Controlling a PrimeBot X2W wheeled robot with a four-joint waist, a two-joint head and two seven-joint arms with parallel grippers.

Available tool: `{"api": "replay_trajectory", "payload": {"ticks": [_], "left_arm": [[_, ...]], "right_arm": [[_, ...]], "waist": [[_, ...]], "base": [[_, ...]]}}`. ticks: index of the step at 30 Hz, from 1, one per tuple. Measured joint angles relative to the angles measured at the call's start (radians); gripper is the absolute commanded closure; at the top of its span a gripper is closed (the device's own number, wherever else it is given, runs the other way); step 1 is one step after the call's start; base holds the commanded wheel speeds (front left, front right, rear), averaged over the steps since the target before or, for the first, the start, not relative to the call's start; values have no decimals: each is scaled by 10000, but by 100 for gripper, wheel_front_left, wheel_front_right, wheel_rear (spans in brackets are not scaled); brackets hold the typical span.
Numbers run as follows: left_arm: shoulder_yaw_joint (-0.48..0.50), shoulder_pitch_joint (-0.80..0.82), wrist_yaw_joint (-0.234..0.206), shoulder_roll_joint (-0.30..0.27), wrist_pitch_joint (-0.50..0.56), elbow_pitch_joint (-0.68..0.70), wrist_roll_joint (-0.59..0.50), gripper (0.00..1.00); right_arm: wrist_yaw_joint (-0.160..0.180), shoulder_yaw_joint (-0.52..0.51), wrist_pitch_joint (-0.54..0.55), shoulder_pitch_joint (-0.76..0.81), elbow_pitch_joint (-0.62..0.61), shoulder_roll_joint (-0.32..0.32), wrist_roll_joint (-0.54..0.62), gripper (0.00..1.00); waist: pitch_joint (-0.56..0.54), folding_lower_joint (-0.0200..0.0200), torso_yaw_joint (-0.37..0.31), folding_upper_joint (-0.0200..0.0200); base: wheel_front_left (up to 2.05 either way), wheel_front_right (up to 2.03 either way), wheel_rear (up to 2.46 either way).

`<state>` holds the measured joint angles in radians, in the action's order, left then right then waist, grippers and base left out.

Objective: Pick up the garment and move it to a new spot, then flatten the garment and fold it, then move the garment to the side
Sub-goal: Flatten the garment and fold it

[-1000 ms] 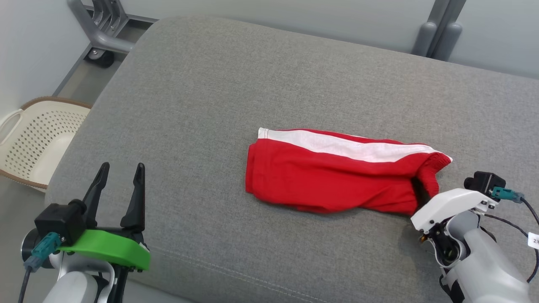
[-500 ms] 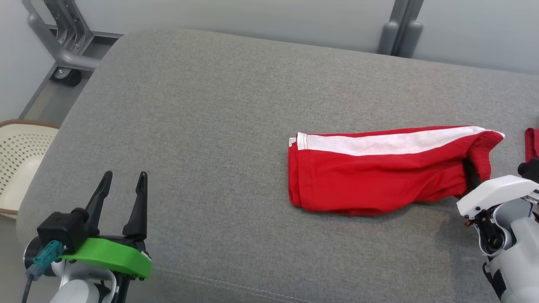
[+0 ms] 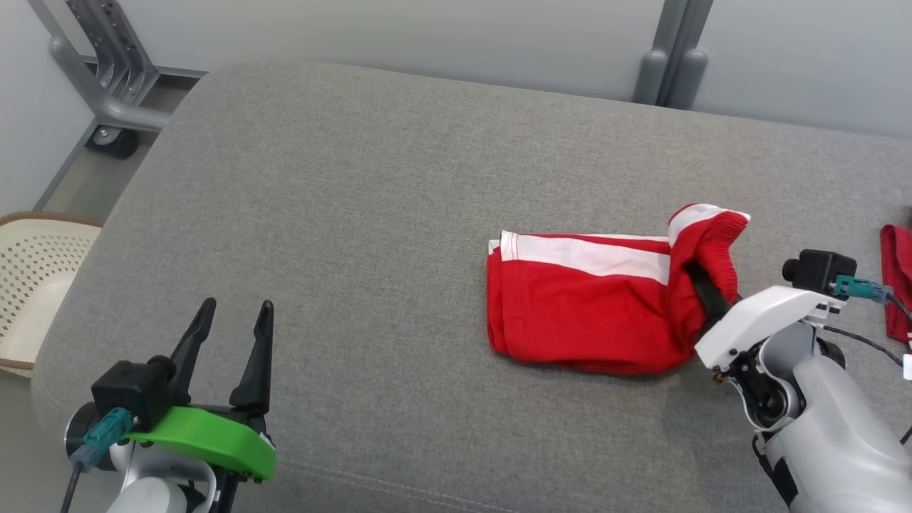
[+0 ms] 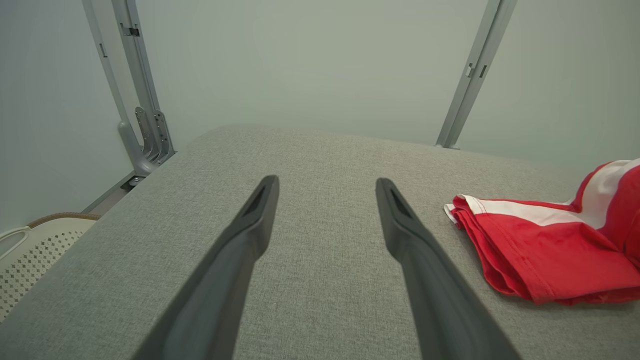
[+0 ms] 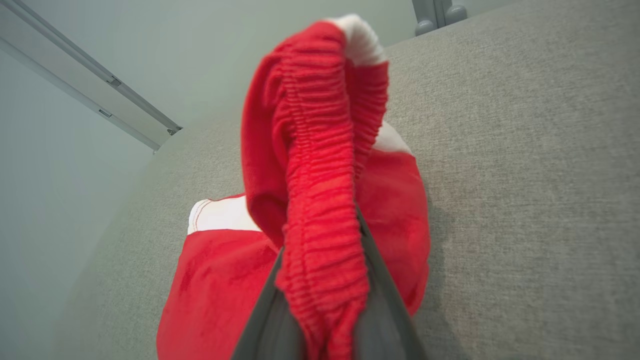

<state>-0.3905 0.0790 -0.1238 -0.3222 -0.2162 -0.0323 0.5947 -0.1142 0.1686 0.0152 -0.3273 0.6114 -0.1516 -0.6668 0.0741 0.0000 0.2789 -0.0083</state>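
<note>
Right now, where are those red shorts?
In the head view the red shorts lie right of centre on the grey cushion, their waistband end lifted and pinched in the shut right jaws, far from the laundry basket at the left edge.

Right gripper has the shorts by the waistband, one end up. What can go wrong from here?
1. The right gripper pinches only the bunched waistband, so the cloth could slip out mid-carry.
2. Most of the red shorts lie on the grey cushion, and the left gripper is open and well away. Dragging may bunch the layers.
3. Another red cloth lies beside the right arm and might snag.
</note>
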Motion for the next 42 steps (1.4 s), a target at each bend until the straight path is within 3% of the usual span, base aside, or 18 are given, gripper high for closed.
{"api": "replay_trajectory", "payload": {"ticks": [5,20,21,23,24,26,42], "left_arm": [[-10,0,0,140,56,-73,2,0],[-38,0,0,244,58,-169,2,0],[-38,0,0,244,58,-182,2,0],[-6,0,0,244,58,-188,2,0],[19,0,0,240,58,-186,2,0],[27,0,-2,240,58,-188,2,0],[297,-25,-2,232,50,-186,2,0]], "right_arm": [[0,334,481,16,-391,487,-125,100],[119,1089,1216,-175,-556,867,-100,100],[201,1103,1294,-180,-523,869,-100,96],[336,1216,1381,-192,-443,861,-61,69],[370,1277,1400,-211,-416,872,-25,51],[372,1350,1404,-284,-395,899,-13,0],[320,1680,880,-587,-1097,907,-75,0]], "waist": [[-43,0,299,0],[-35,0,994,0],[-35,0,1036,0],[-38,0,1107,0],[-39,0,1129,0],[-38,0,1152,0],[-21,0,849,0]], "base": [[0,0,0],[0,0,0],[0,0,0],[0,0,0],[0,0,0],[0,0,0],[0,0,0]]}}
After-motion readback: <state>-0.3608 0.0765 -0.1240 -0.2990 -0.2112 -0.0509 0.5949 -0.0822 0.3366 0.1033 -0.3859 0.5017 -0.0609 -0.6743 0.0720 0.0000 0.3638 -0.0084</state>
